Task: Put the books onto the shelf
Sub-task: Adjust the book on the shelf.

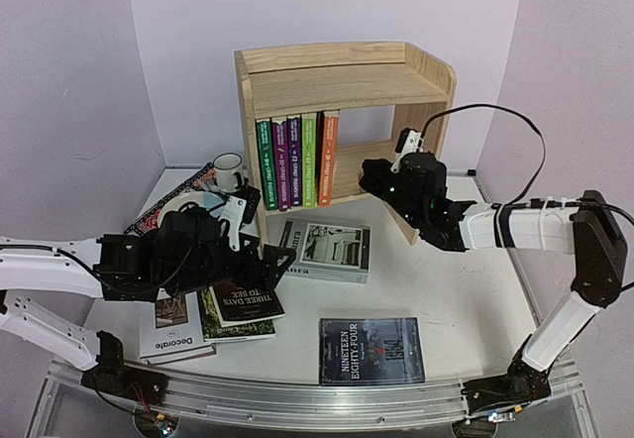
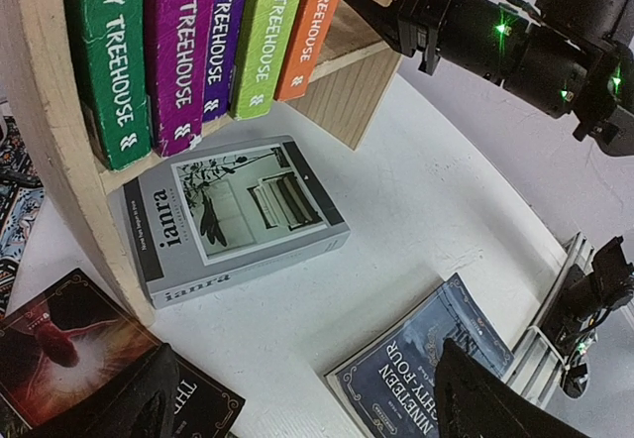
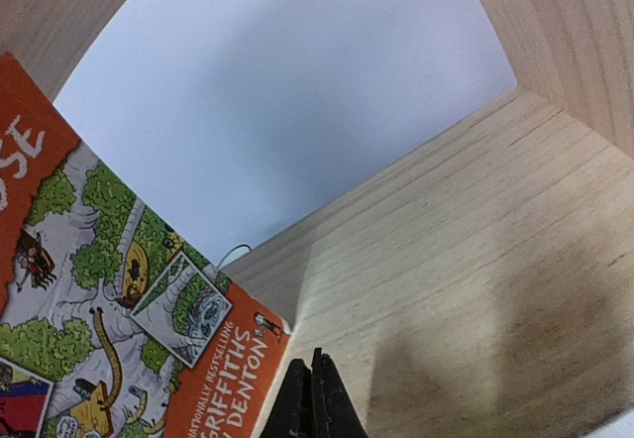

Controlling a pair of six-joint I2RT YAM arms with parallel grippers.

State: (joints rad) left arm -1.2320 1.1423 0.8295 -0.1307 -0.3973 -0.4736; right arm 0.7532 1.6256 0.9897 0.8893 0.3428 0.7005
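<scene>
The small pine two-tier shelf (image 1: 347, 71) stood at the far side of the white table (image 1: 466, 289). Its lower tier was only half filled. Five thin paperbacks stood upright against the left panel: a dark green paperback (image 1: 265, 165), a purple paperback (image 1: 281, 164), a second purple paperback (image 1: 294, 161), a lime green paperback (image 1: 309, 159) and an orange paperback (image 1: 328, 156). To their right the board was bare.

Into that gap reached the right gripper (image 3: 315, 388), its black jaws pressed together on nothing. It sat just beside the orange cover's cartoon treehouse, over pale, straight-grained wood.

The other books lay flat. A thick grey "ianra" book (image 1: 327, 250) sat just near of the shelf. A dark blue "Nineteen Eighty-Four" book (image 1: 371, 351) lay nearer still, with open tabletop on every side.

At the near left was an overlapping heap — a glossy dark "Three Days to See" book (image 1: 248, 302) lay on a green-covered book (image 1: 230, 329), beside a white "Decorate" book (image 1: 170, 339).

The left gripper (image 2: 307, 354) hovered between that heap and the grey book, its jaws spread wide and empty. A white mug (image 1: 229, 170) and a patterned black mat (image 1: 168, 205) sat at the far left, beside the shelf.
</scene>
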